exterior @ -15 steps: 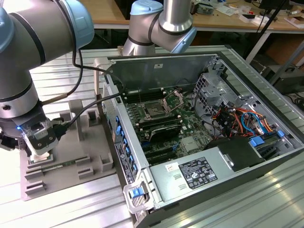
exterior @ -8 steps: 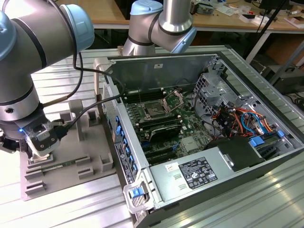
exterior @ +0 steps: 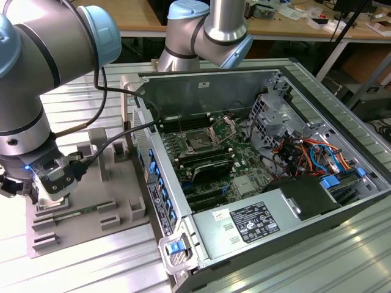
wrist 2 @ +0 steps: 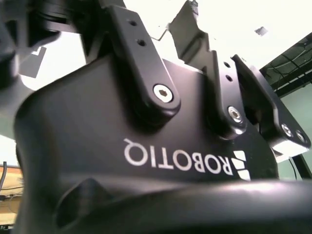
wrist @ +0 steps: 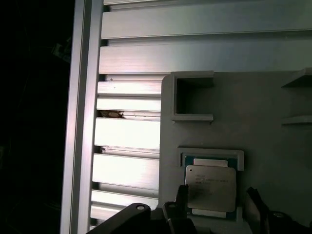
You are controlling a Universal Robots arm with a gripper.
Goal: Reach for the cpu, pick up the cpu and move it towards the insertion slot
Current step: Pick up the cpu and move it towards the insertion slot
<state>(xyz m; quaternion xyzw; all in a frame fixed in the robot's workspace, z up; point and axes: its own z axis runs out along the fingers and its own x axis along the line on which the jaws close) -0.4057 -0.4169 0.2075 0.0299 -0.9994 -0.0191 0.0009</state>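
While the arm bends low at the exterior view's left, its gripper hangs just above the grey plastic tray, which rests on the ribbed aluminium table. In the first wrist view the cpu lies flat in a square recess of that tray, silvery top up. The two dark fingers stand apart, one on each side of the chip. The jaws are spread wider than the chip: one finger is close to its edge, and a gap shows between the other finger and the opposite edge. The chip is not lifted. In the second wrist view the gripper's black body and linkage arms are seen close up.

A long green memory stick lies in the tray near the gripper. Further toward the exterior view's right stands the open computer case. Inside it, on the green circuit board, sits the insertion slot, a dark square with a shiny metal frame, well apart from the tray and the chip. Beyond it are orange and blue cables, and nearer the camera is the grey power supply.
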